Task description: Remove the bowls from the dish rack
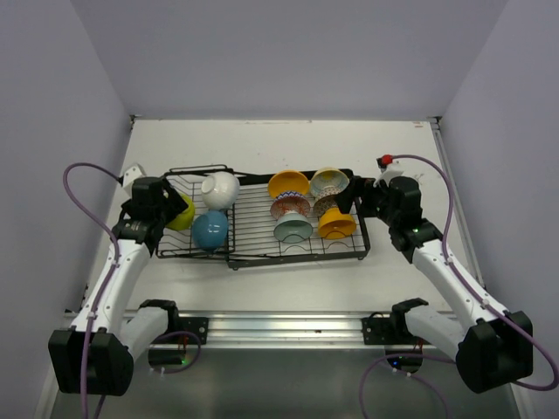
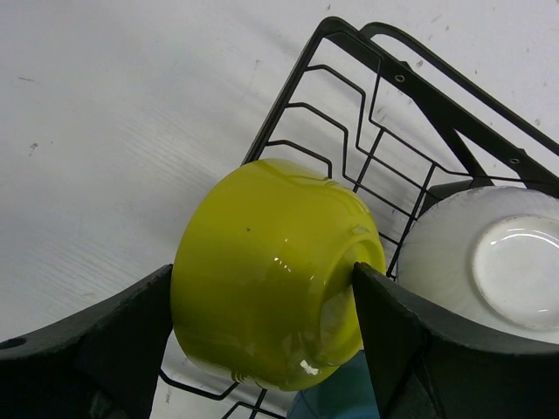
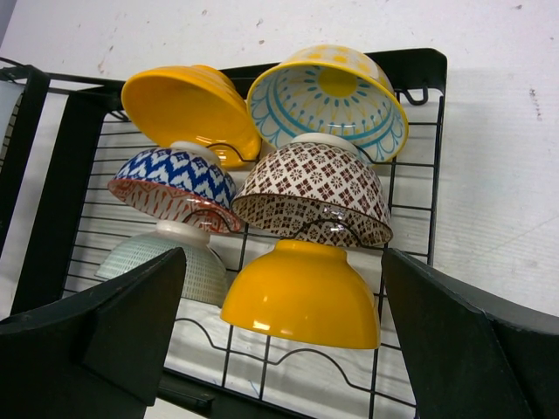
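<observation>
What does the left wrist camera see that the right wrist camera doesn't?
Only the left wrist view shows the yellow-green bowl between its fingers and the white bowl beside it. Only the right wrist view shows two orange-yellow bowls, three patterned bowls and a pale teal bowl. Both show the black dish rack on the white table.

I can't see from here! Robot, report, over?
Left gripper straddles yellow-green bowl, grip unclear. Right gripper open, facing nearest orange bowl. Dish rack loaded. Nothing in the way.
</observation>
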Controlling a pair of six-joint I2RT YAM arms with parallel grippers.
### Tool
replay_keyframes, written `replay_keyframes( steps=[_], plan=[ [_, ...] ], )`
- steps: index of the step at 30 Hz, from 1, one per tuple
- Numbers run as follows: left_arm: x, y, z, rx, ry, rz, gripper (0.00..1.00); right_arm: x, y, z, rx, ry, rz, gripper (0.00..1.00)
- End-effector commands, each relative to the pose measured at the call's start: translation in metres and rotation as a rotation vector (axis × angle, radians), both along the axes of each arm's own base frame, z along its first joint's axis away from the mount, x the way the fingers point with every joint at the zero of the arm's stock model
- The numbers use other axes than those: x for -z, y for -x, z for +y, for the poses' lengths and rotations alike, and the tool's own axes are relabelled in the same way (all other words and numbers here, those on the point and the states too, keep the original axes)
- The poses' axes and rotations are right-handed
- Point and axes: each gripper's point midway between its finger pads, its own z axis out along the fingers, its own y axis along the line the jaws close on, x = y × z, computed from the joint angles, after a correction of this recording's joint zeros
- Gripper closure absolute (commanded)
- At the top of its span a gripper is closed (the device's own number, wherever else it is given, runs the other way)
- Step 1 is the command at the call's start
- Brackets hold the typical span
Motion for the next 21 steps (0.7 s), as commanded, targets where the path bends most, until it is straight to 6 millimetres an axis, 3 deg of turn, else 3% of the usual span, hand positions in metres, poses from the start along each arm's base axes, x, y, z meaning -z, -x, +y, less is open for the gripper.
replay_keyframes(
  steps=[1,8,21],
  plan=[
    [-0.003,0.0,0.004,-0.032,0.012,-0.032,0.2,-0.005,-0.004,0.002,-0.01,0.011,-0.019,0.02],
    [-0.001,0.0,0.004,-0.035,0.016,-0.035,0.3,-0.004,-0.005,0.001,-0.006,0.014,-0.017,0.01],
    [-0.042,-0.015,0.004,-0.005,-0.01,-0.159,0.57,-0.002,-0.006,0.0,0.004,0.02,-0.011,0.01]
  ],
)
